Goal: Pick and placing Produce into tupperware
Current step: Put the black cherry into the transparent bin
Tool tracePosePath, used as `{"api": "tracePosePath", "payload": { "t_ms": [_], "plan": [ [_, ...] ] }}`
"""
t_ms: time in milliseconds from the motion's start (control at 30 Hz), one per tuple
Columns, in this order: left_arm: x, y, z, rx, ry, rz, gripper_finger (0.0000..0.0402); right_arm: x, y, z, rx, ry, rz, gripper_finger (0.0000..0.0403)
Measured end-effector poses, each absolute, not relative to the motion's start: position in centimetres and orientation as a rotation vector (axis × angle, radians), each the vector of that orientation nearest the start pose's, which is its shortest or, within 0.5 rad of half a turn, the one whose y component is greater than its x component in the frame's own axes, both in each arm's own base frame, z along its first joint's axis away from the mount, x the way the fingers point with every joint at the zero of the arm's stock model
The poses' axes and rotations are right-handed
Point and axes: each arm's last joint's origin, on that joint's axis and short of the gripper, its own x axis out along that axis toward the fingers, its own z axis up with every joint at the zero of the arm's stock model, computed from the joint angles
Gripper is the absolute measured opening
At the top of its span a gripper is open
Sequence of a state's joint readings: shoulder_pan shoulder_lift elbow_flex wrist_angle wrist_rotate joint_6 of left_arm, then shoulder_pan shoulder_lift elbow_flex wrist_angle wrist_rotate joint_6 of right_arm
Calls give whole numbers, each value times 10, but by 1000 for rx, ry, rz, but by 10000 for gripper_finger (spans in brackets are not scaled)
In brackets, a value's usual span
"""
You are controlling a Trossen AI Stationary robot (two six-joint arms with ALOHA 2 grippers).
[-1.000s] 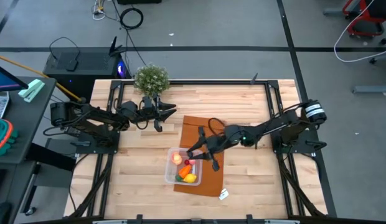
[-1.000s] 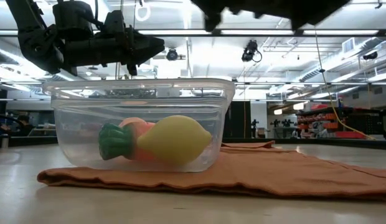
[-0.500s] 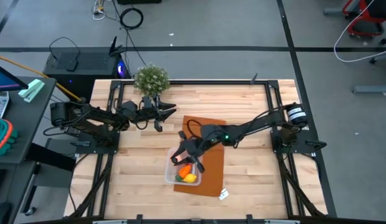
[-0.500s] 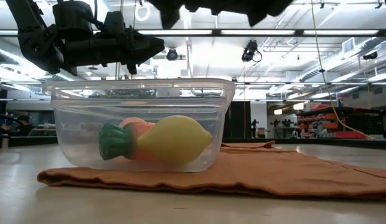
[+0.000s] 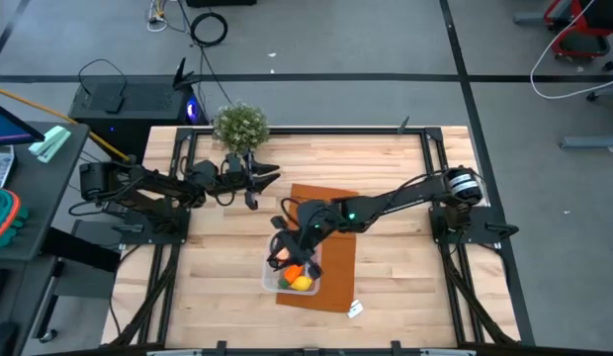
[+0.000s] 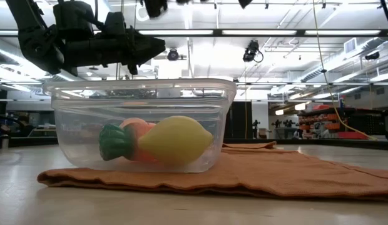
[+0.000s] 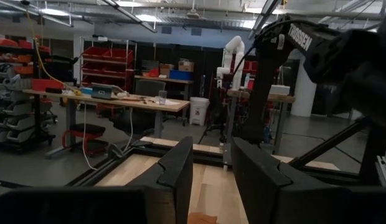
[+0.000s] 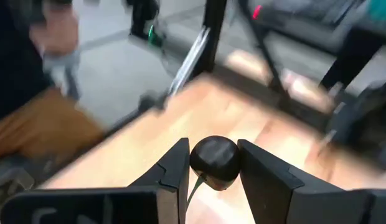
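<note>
R claw [image 8: 208, 163] gripping a dark round piece [image 8: 214, 160] btwn its fingers, positioned over the box [image 5: 290, 269]. Box sits on brown mat [image 5: 331, 213], mid surface [image 5: 386, 277]. Inside box: lemon [image 6: 175, 140], carrot [image 6: 128, 142] w/ green top, touching. L claw [image 7: 211, 171] empty, fingers parted, held above surface near potted plant [image 5: 239, 126], well apart from box.

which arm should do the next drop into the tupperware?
Right. Its tool is over the tupperware, shut on a dark round piece. The left tool holds nothing, parked near the potted plant.
</note>
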State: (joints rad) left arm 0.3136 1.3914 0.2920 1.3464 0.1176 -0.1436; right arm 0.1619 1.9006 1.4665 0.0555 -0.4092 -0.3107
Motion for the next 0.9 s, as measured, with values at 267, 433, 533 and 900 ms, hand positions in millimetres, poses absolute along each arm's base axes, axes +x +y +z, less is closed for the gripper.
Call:
{"api": "tracePosePath", "payload": {
  "t_ms": [267, 433, 533, 900],
  "plan": [
    [221, 69, 195, -92, -244, 182, 119, 443, 86, 233, -262, 377, 682, 94],
    [221, 69, 195, -91, -247, 182, 116, 445, 89, 216, -308, 422, 708, 94],
    [221, 69, 195, -90, -244, 182, 115, 445, 90, 215, -370, 422, 699, 94],
    [221, 69, 194, -86, -241, 183, 115, 464, 98, 243, -422, 703, 748, 94]
  ]
}}
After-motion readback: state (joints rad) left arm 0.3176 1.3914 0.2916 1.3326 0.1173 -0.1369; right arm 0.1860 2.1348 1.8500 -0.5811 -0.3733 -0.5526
